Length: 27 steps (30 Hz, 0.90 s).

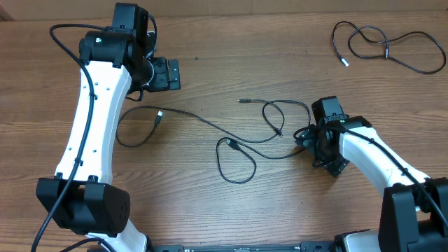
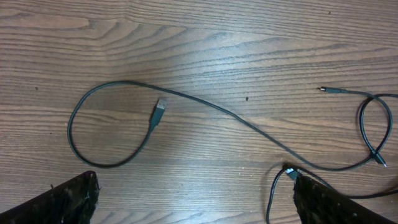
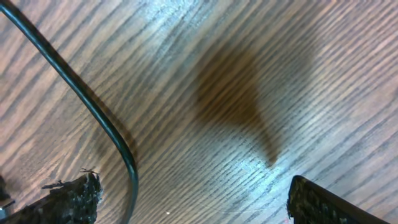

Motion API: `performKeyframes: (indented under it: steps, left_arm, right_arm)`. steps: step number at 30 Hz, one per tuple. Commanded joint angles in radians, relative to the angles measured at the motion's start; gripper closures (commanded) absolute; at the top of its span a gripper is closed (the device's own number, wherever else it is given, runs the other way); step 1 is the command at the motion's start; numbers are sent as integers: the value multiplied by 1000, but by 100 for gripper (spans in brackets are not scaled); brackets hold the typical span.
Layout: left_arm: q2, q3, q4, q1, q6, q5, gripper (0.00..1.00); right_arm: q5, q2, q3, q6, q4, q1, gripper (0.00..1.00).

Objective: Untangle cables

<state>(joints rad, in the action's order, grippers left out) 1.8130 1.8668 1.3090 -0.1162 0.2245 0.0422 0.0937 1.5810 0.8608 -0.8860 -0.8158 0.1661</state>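
Several thin black cables (image 1: 210, 126) sprawl at the centre of the table (image 1: 231, 42), crossing in loose loops. A separate cable (image 1: 385, 49) lies well apart at 1 o'clock. The cords look light and floppy, likely to slide on wood and drag their neighbours. Best hold, I judge: just behind a plug (image 2: 159, 109) or on a free run, not at crossings.

Left gripper (image 1: 173, 73) at 11 o'clock: jaws wide apart, empty. Right gripper (image 1: 304, 140) at 3 o'clock: jaws apart, one strand (image 3: 93, 112) running between them, unclamped.

No brand, label or writing readable.
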Motion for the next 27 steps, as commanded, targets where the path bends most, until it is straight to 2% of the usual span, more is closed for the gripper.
performKeyframes:
  steps: [1, 17, 27]
  left_arm:
    - [-6, -2, -2, -2, -26, 10, 0]
    - [-6, -2, -2, -2, -26, 10, 0]
    - [-6, -2, -2, -2, -26, 10, 0]
  right_arm:
    - [17, -14, -11, -2, 7, 5, 5]
    - [7, 66, -11, 1, 68, 45, 6]
    - [41, 147, -11, 1, 108, 101, 14]
